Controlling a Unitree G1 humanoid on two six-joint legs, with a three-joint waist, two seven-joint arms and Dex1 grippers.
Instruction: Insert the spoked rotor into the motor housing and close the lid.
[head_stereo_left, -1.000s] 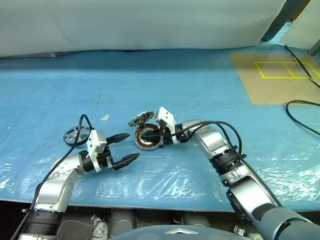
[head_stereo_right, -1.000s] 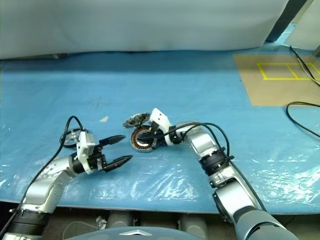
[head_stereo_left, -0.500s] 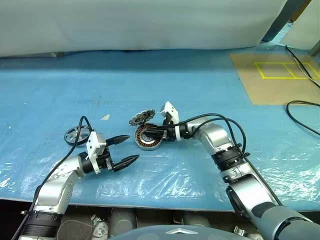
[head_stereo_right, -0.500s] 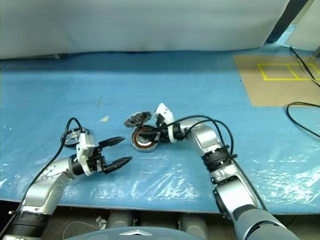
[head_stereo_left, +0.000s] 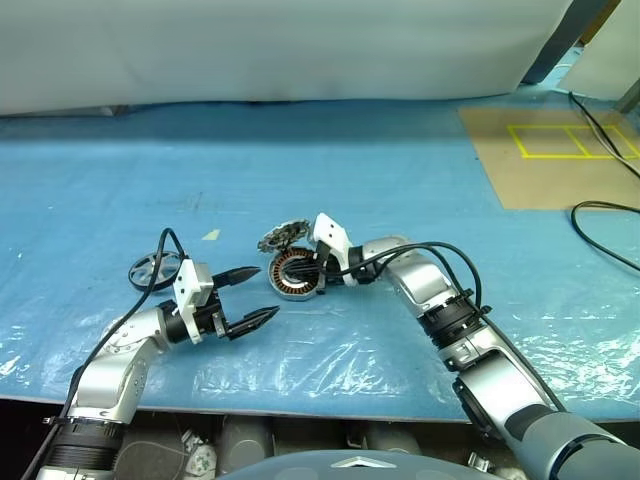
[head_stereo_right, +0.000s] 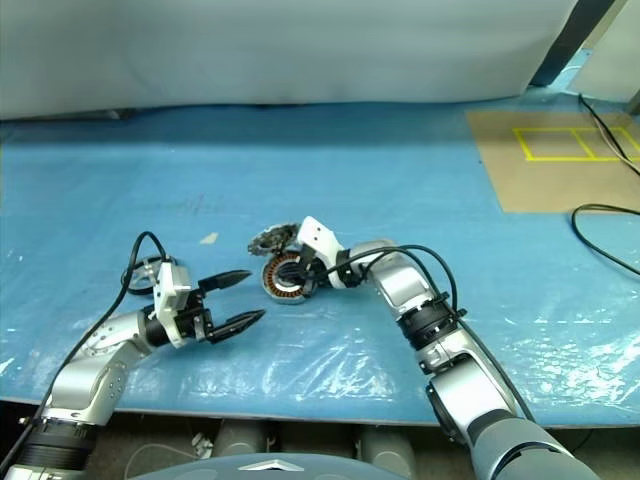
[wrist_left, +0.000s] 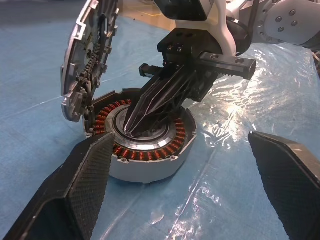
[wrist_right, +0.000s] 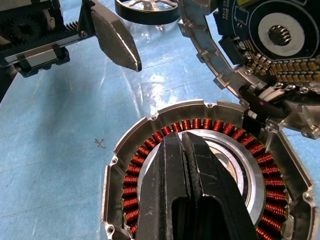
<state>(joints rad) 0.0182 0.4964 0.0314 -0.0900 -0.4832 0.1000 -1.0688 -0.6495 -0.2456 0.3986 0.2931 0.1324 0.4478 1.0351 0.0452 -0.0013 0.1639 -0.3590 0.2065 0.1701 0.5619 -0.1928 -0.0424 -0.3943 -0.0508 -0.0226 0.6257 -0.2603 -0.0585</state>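
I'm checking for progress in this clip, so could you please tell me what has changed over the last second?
Hardly anything lasting: the right gripper, shut, drew back slightly from the motor housing and returned, tips again on its hub. Nothing was grasped or released. The open left gripper, the spoked rotor and the raised lid stayed put.

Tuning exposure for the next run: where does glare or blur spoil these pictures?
Left eye view: white glare on the wrinkled plastic sheet along the near table edge. Left wrist view: bright sheen on the sheet beside the motor housing; its own fingers are soft. Right wrist view: copper windings crisp, right gripper up close slightly blurred.
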